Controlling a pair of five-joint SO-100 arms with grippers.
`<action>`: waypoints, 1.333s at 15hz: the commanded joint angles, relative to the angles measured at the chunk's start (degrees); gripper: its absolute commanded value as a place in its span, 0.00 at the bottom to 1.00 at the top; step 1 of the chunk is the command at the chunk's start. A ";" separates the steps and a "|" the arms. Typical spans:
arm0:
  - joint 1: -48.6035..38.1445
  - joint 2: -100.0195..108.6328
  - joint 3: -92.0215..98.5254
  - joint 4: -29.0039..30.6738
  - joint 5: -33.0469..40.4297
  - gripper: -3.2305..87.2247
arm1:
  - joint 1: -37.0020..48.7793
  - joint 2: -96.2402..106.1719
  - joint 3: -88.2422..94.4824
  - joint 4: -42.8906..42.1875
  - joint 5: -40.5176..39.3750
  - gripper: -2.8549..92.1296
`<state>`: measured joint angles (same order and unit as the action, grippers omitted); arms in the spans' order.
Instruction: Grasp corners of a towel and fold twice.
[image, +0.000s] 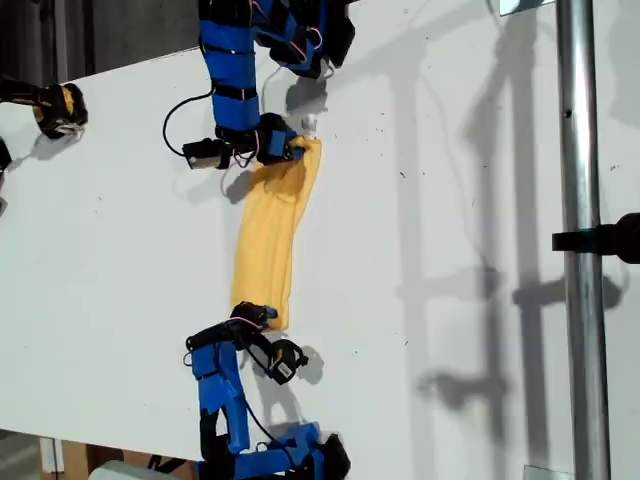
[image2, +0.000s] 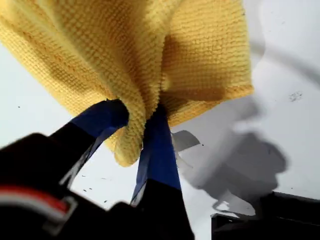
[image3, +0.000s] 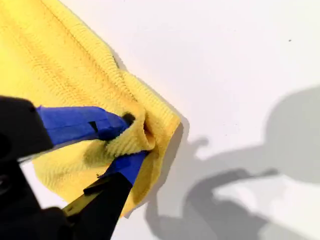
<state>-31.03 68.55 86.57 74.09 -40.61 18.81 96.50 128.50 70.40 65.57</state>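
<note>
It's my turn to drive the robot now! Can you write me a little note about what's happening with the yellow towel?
My first gripper: jaws shut on a bunched end of the towel.
My second gripper: jaws shut on a towel corner.
Towel: a long narrow strip on the white table, with an arm at each end in the exterior view.
Done: both ends grasped.
Left: I cannot tell whether a first fold is made. No neat twice-folded towel shows yet, so finish folding and let go.

The towel (image: 268, 238) is stretched on the table (image: 450, 250) between two grippers. One gripper (image: 290, 150) is at its far end, the other (image: 255, 318) at its near end.
</note>
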 joint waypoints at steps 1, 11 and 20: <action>-1.85 2.20 -1.41 3.34 -0.70 0.39 | -0.18 0.62 -2.11 5.27 0.44 0.32; 0.53 39.73 11.60 11.78 -4.22 0.42 | -7.82 34.63 -17.14 41.31 9.93 0.36; 20.83 100.63 62.58 -11.16 -19.78 0.29 | -39.02 65.74 3.08 34.45 45.88 0.37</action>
<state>-11.87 158.29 144.84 64.86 -58.71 -18.72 162.60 131.57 106.00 109.86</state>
